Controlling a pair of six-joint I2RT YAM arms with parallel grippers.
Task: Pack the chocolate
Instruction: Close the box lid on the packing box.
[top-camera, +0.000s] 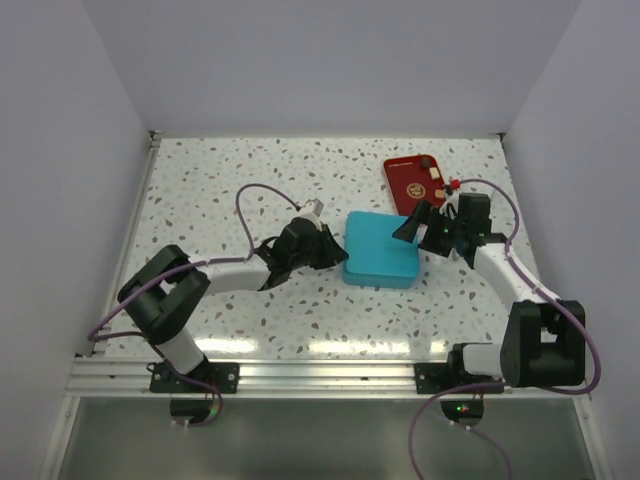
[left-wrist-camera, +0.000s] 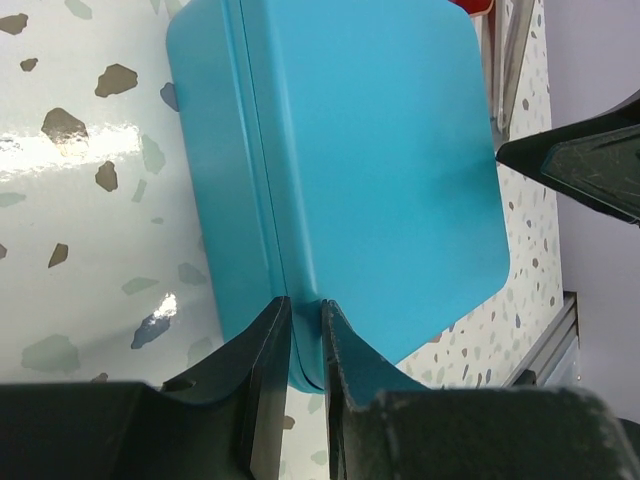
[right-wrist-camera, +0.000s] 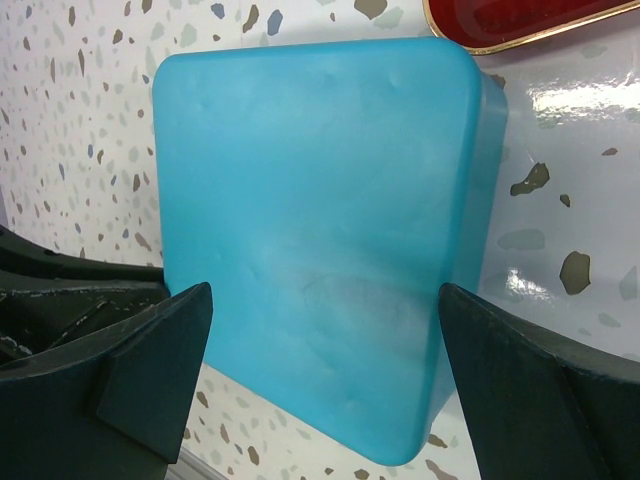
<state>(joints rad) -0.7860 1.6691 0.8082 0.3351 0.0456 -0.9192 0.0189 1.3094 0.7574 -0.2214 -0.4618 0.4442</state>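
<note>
The closed teal box (top-camera: 380, 250) is pinched at its 9 o'clock rim by the nearly closed left gripper (left-wrist-camera: 303, 320). The right gripper (right-wrist-camera: 320, 305) is held spread wide at the box's 3 o'clock side, gripping nothing. The chocolate (top-camera: 436, 173), seen only as tiny pieces, lies on the red tray (top-camera: 408, 178). The tray lies at 1 o'clock from the box, nearer the right arm.

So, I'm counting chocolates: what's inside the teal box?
Nothing inside shows. The teal box is closed, its lid covering the whole interior, so any contents are hidden.
</note>
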